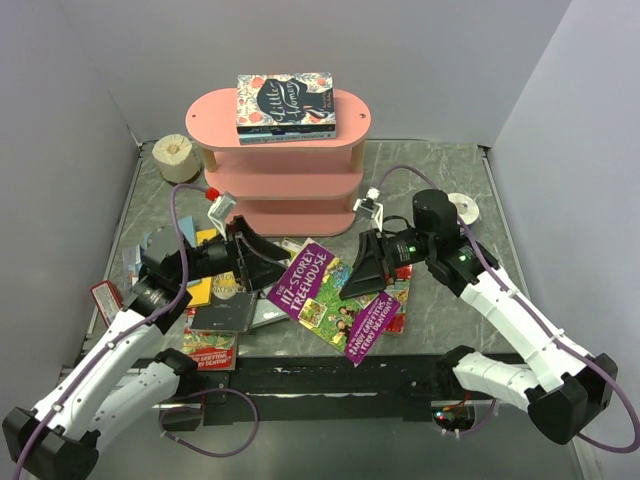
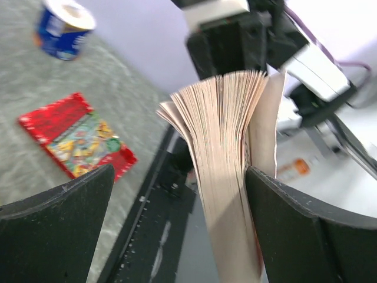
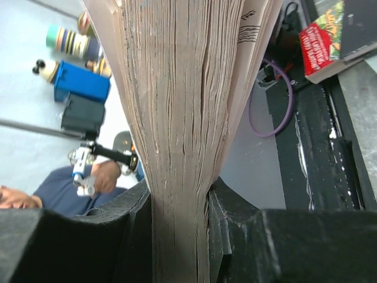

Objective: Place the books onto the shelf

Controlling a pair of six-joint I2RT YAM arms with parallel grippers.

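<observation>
A purple book (image 1: 322, 290) hangs tilted above the table between my two grippers. My right gripper (image 1: 360, 272) is shut on its right side; in the right wrist view the page block (image 3: 177, 118) is pinched between the jaws (image 3: 179, 236). My left gripper (image 1: 262, 262) stands open at the book's left edge. In the left wrist view the fanned pages (image 2: 227, 177) lie near the right finger (image 2: 306, 230), with a wide gap to the left finger (image 2: 53, 227). The pink shelf (image 1: 285, 165) stands at the back with a stack of books (image 1: 285, 105) on its top board.
More books (image 1: 228, 312) lie scattered under my left arm, a red one (image 1: 210, 350) near the front edge; the red one in the left wrist view (image 2: 76, 135) lies under my right gripper. A paper roll stands at the back left (image 1: 178, 157), a blue-and-white tub at the right (image 1: 463, 208). Grey walls close in both sides.
</observation>
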